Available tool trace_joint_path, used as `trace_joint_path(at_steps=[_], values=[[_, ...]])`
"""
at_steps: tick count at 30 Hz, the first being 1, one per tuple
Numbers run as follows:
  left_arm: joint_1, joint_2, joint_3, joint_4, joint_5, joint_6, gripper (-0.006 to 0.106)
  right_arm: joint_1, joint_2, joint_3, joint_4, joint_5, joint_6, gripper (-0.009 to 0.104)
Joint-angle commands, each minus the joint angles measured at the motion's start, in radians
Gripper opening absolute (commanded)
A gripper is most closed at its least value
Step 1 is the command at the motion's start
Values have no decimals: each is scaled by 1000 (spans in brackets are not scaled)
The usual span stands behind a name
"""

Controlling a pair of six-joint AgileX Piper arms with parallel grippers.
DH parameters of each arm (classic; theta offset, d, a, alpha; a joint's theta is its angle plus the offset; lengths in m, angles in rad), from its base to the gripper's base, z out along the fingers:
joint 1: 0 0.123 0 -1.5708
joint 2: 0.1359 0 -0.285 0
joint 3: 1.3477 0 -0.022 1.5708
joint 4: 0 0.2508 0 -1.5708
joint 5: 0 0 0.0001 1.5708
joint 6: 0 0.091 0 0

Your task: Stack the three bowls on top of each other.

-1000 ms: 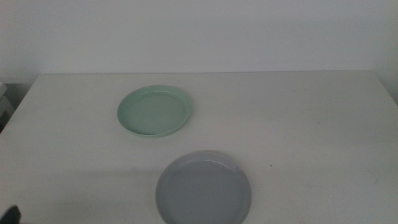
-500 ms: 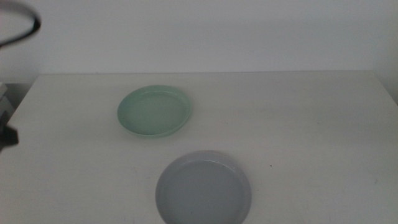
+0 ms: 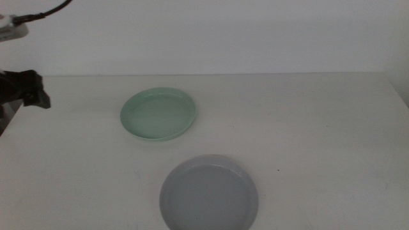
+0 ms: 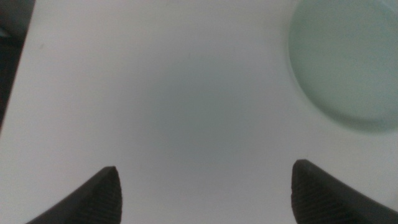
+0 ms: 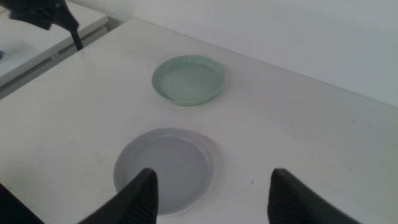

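mint green bowl point(image 3: 158, 114) and grey bowl point(image 3: 209, 193) lie apart, unstacked; left gripper point(image 3: 29, 89), upper left, wide open and empty, seems on its approach, and must next straddle the mint rim; right gripper point(image 5: 211, 190) waits open, empty

Two bowls are showing on one white table point(image 3: 319, 128): one mint green bowl point(image 3: 158, 114) and one pale grey bowl point(image 3: 209, 193). A third bowl is not appearing in any view. Two grippers are showing: the left gripper point(image 3: 29, 89) and the right gripper point(image 5: 211, 186), each presenting two dark jaws.
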Motion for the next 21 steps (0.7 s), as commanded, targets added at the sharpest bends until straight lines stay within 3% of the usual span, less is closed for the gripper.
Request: trace_joint_path(at_steps=[1,6,12,21], values=[[1,34,-59,-51,-90,30,105,2,8,-18,-11,-63,-6,46],[-21,215,-211,-95,-33,47,105,2,8,-18,-10,-63,-6,46],[-119,419,-385,-59,-67,50,105,2,8,-18,-10,-62,-6,46],[-197,636,-488,-190,-164,103,105,2,8,-18,-10,-62,-6,46]])
